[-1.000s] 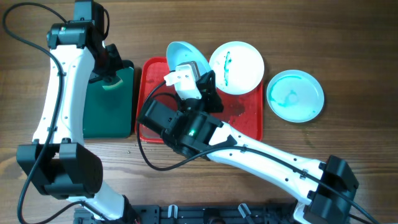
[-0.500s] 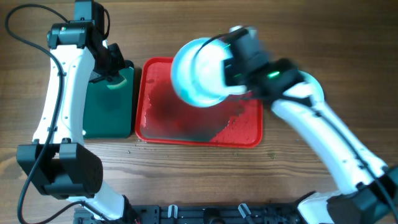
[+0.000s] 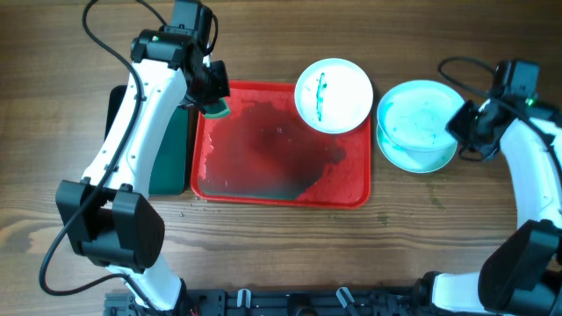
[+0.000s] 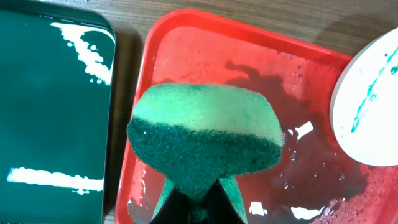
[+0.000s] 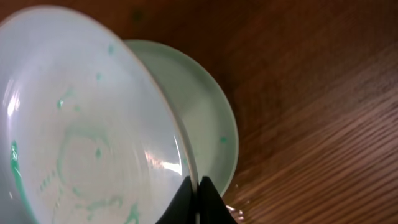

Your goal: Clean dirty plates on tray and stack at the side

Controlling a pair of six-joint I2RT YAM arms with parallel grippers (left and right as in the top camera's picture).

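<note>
Plate (image 5: 87,124) looks slick, brittle; my right gripper (image 5: 198,200) pinched tight on its rim. Left gripper (image 4: 196,202) clamped on soft sponge (image 4: 205,130). I'd take rims only.

My left arm (image 3: 140,114) reaches forward, left gripper (image 3: 213,104) clamped tight (pointing down). My right gripper (image 3: 460,123) is pinched closed, aimed down.
</note>
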